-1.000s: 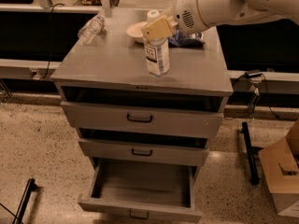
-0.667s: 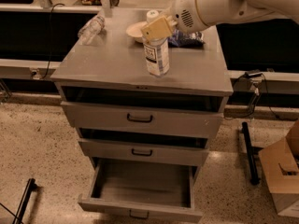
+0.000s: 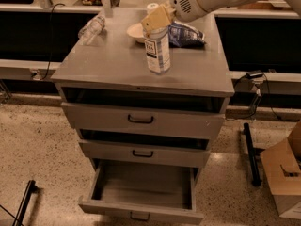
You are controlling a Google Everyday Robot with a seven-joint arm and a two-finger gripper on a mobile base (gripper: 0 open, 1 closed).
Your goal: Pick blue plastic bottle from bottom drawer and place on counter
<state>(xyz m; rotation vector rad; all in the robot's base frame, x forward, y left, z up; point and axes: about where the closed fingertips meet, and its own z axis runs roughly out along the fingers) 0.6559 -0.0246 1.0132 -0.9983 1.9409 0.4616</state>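
The blue plastic bottle [image 3: 157, 51], clear with a white label and dark print, stands upright on the counter [image 3: 113, 65], right of its middle. My gripper [image 3: 157, 19] is around the bottle's neck, and the white cap shows above it. The white arm runs off to the upper right. The bottom drawer [image 3: 141, 210] is pulled out below, and nothing shows on its grey floor.
A clear unlabelled bottle [image 3: 91, 28] lies at the counter's back left. A white bowl [image 3: 135, 32] and a blue bag [image 3: 186, 34] sit behind the bottle. The top and middle drawers are slightly open. A cardboard box [image 3: 284, 173] stands on the floor at right.
My gripper has risen a little, so more of the bottle shows beneath it. The bottle stays upright but has shifted slightly with my gripper.
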